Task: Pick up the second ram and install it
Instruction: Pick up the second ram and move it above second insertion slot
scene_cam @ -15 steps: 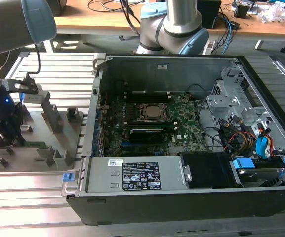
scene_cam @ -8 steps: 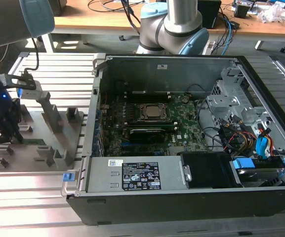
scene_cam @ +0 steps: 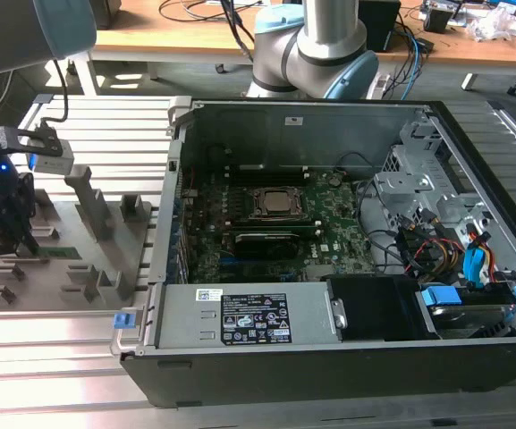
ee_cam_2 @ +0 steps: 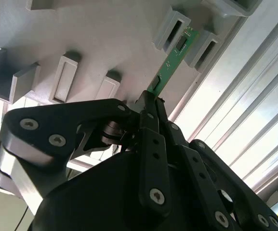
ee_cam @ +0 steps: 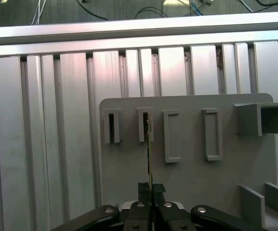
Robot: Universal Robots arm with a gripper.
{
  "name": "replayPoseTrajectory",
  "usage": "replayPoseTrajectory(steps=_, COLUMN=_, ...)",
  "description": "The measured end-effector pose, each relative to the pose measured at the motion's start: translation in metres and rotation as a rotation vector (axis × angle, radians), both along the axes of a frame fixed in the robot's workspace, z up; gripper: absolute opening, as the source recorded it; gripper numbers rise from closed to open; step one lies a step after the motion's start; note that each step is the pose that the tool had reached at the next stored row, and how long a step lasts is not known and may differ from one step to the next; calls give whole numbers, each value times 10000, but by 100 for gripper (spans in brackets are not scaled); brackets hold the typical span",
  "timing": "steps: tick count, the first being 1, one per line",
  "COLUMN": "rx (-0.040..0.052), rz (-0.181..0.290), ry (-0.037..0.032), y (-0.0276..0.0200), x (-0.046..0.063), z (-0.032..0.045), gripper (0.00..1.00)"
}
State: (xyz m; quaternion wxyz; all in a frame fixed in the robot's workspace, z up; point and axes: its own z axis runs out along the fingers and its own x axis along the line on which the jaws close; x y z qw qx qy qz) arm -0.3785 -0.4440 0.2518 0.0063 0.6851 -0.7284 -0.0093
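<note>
- Slatted alu worktop (scene_cam: 61, 375) carries open PC case (scene_cam: 266, 375) + grey holder tray (scene_cam: 47, 273).
- Gripper (ee_cam_2: 151, 98) over tray, at exterior view's left; jaws clamped on one end of second ram (ee_cam_2: 173, 61).
- Far end of second ram sits btwn two slotted posts (ee_cam_2: 164, 36) on tray.
</note>
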Motion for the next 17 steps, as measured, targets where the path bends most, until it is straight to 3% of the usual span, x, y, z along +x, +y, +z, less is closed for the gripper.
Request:
replayPoseTrajectory(steps=15, rx=0, rz=0, ry=0, y=0, x=2, z=194, gripper=13)
replayPoseTrajectory(steps=17, rx=0, rz=-1, ry=0, y=0, x=2, z=249, gripper=13)
